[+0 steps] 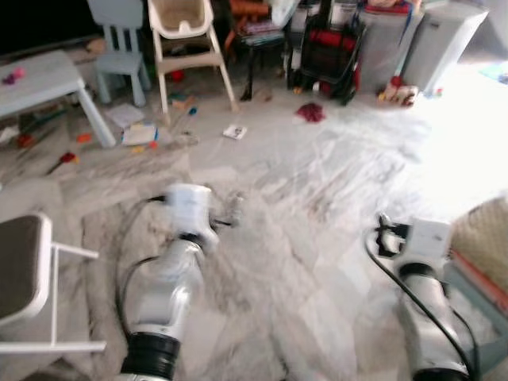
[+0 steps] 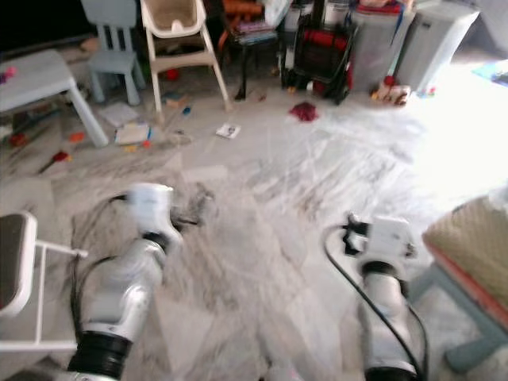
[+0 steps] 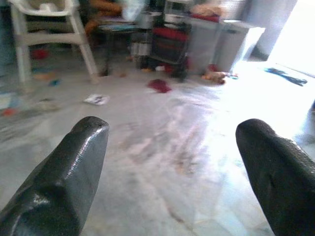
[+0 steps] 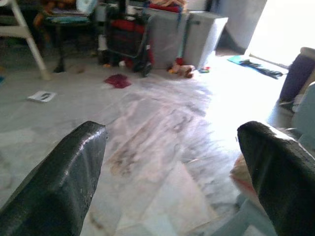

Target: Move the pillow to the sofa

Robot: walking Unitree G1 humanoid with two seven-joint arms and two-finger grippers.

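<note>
Your left gripper (image 3: 170, 162) and right gripper (image 4: 172, 162) both hover wide open above the marble floor (image 1: 317, 206), holding nothing. The woven pillow (image 2: 476, 238) lies just right of your right gripper, outside its jaws.

My two silver arms are showing white wrist housings and looping black cables; my left gripper (image 3: 170, 172) and right gripper (image 4: 172, 172) are wearing glossy black fingers.

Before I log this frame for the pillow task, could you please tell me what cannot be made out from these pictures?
- Pillow: the beige woven thing at the right edge of the eye views may be it; the edge cuts it off.
- Sofa: none recognisable in any view.
- Sheet on the floor: print too small and blurred.
- Shelf clutter: blurred, items indistinct.
- Doorway: glare washes it out in the right wrist view.
</note>
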